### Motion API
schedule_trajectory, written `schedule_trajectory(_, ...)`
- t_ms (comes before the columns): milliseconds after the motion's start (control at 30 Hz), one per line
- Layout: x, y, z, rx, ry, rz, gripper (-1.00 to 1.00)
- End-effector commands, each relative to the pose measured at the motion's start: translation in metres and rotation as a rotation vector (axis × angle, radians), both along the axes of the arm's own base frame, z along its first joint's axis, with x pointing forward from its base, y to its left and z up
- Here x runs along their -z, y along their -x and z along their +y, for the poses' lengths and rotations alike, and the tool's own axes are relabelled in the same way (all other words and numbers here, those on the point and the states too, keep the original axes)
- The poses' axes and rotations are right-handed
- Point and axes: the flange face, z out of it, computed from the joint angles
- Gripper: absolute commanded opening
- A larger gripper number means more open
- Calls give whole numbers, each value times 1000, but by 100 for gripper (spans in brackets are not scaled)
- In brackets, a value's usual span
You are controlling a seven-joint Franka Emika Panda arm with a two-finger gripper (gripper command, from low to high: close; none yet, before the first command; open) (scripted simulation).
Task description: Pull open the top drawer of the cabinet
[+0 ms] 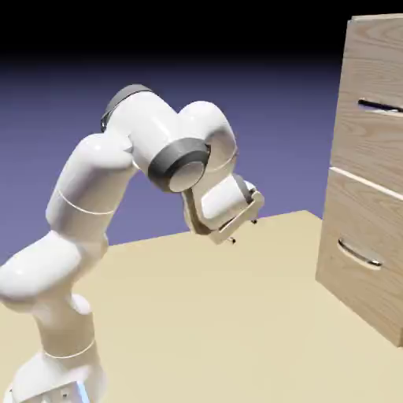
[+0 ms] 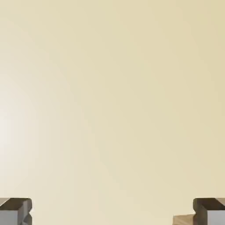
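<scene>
- Your hand (image 1: pixel 244 231) is open, with nothing between its fingertips; it is well apart from the cabinet (image 1: pixel 366 173).
- The top drawer (image 1: pixel 376 134), with its dark bar handle (image 1: pixel 380 105), is in the upper part of the cabinet, closed.
- You have the lower drawer (image 1: pixel 362 244) at the cabinet's bottom.
- Your table (image 1: pixel 205 315) extends beside the cabinet.

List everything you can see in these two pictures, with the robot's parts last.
tabletop: one, pale yellow, under the arm and cabinet
cabinet: one, light wood-grain, exterior view's right
drawer fronts: two, light wood-grain, stacked on the cabinet
top bar handle: one, dark, upper drawer front
curved handle: one, silvery, lower drawer front
backdrop: one, blue-violet fading to black, behind
robot arm: one, white with dark grey bands, exterior view's left
gripper: one, two grey fingertips, open, above the tabletop
</scene>
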Motion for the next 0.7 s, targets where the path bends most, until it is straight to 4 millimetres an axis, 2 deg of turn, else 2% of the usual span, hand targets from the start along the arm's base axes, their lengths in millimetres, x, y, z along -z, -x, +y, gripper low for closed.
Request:
schedule_trajectory(0, -10, -5, 0, -19, -10, -35, 0)
schedule_trajectory(167, -70, -35, -18, -66, -59, -242, 0)
schedule_trajectory(300, -130, -60, -55, -43, -88, -436, 0)
schedule_trajectory(433, -196, -79, -116, 37, -98, -645, 0)
schedule_trajectory(500, -229, -85, -157, 98, -93, -751, 0)
schedule_trajectory(600, -278, -86, -229, 215, -74, -907, 0)
schedule_trajectory(633, -289, -85, -248, 247, -67, -942, 0)
schedule_trajectory(667, -289, -85, -248, 248, -67, -943, 0)
